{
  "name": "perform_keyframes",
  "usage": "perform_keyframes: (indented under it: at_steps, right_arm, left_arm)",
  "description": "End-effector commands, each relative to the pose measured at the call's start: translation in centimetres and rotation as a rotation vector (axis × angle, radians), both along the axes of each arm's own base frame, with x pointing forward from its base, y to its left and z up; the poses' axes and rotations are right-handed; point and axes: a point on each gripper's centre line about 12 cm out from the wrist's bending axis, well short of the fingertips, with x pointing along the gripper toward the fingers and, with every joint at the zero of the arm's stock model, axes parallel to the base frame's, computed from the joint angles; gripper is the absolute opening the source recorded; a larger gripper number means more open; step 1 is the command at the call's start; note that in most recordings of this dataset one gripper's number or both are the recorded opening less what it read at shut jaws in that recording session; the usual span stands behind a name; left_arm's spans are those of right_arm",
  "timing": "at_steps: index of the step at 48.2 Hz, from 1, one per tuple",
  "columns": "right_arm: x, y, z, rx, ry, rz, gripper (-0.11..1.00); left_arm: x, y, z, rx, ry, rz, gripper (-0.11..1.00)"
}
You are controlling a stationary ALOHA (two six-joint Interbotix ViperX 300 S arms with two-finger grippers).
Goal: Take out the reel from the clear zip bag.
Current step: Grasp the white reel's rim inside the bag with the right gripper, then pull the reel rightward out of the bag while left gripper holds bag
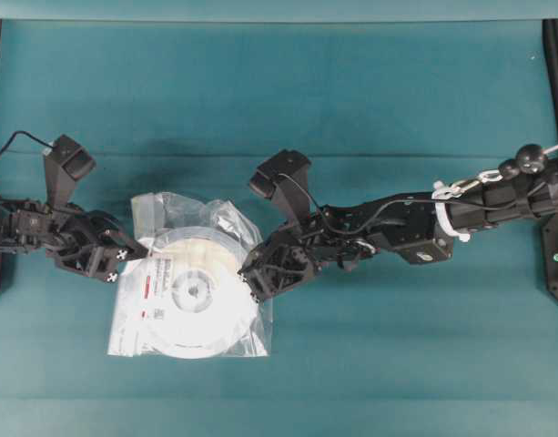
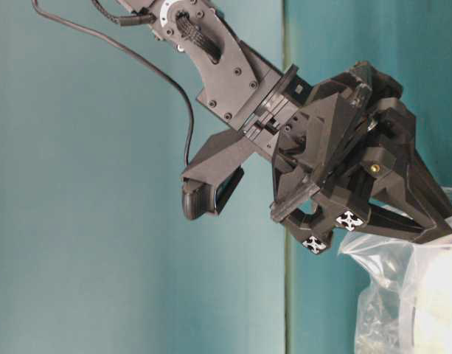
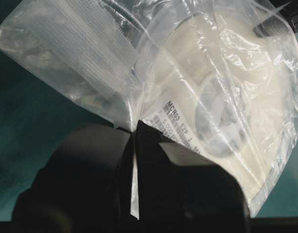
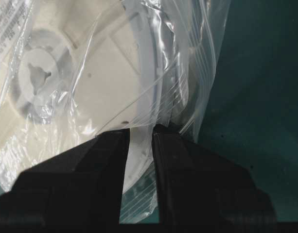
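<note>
- Overhead view shows the reel [image 1: 195, 289] lying flat on the teal table [image 1: 370, 109], still wholly inside the clear zip bag [image 1: 137, 332], hub up and label toward the left arm's side.
- Being round, the reel has no long axis of its own; the bag's mouth decides which way it can leave. The loose, crumpled plastic bunches at the bag's far edge [image 1: 183, 209] in the overhead view, and the left wrist view shows a whitish ribbed strip [image 3: 85, 58] there, but the right wrist view shows zip lines along the bag's right side, so the opening is judged to face the right gripper.
- The two grippers sit on opposite flanks of the bag, with the reel between them and about equally close to each.
- The left gripper [image 3: 135, 127] is clenched on a fold of bag film alone, beside the label [image 3: 180, 130]; a thin white sliver of plastic runs down between its fingers.
- The right gripper [image 4: 139, 130] pinches the bag's other side. A pale band sits between its fingers, right by the reel's rim [image 4: 156, 92]; whether it clamps rim plus film or film only cannot be told.
- Judged from this, the reel must slide toward the right arm, along the line joining the two grippers.
</note>
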Motion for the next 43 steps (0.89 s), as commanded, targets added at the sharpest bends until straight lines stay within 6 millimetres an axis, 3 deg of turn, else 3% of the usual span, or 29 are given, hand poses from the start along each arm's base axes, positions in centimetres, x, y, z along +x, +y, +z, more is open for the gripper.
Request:
perform_keyframes:
  at_steps: [1,23,43]
  right_arm:
    - [-0.3,0.4,-0.2,0.011,0.012,-0.001,0.20]
    - [-3.2,0.3,0.7,0.008,0.022,-0.003,0.12]
    - [-6.4,-0.3,0.9,0.012,0.051,-0.022,0.12]
  left_arm:
    - [0.6,0.0,0.5,0.005,-0.026,-0.003,0.01]
    - [0.4,0.0,0.4,0.005,-0.021,-0.003,0.01]
    - [0.5,0.0,0.5,0.005,-0.023,-0.003,0.01]
